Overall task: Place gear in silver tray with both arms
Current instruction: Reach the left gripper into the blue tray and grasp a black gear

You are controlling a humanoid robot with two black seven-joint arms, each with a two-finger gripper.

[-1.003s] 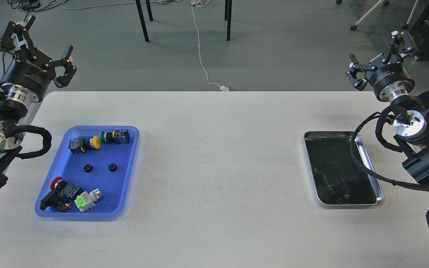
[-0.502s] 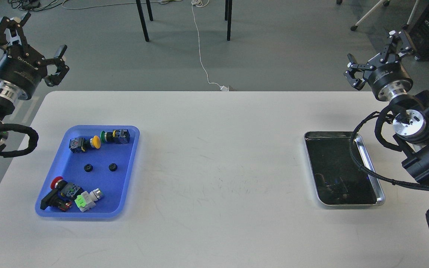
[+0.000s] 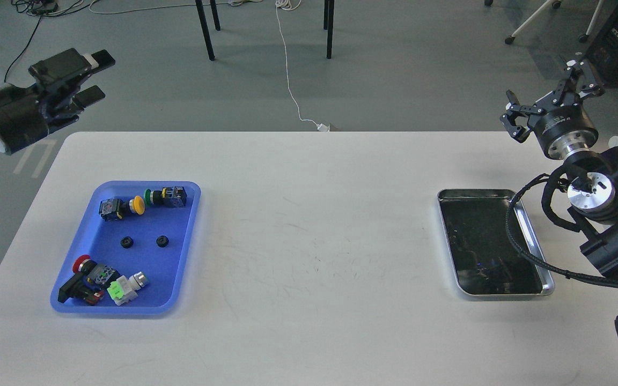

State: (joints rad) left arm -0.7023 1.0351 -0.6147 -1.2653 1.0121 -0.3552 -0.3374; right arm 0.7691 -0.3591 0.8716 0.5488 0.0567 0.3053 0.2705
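Two small black gears (image 3: 126,242) (image 3: 162,241) lie in the middle of the blue plastic tray (image 3: 183,257) at the table's left. The silver tray (image 3: 494,294) lies at the right with a dark, empty bottom; a black cable of my right arm crosses its right rim. My left gripper (image 3: 94,76) is open and empty, turned sideways beyond the table's far left corner, well away from the gears. My right gripper (image 3: 547,88) is open and empty, raised beyond the table's far right edge, behind the silver tray.
The blue tray also holds several push-button switches: a yellow one (image 3: 136,204), a green one (image 3: 151,197), a red one (image 3: 81,265) and a white-and-green one (image 3: 124,287). Chair legs (image 3: 207,32) and a white cable (image 3: 290,80) are on the floor behind the white table (image 3: 309,241).
My left arm has swung out to the left and rotated, so its gripper now lies sideways pointing right. My right gripper has shifted slightly to the right. The trays and parts have not moved.
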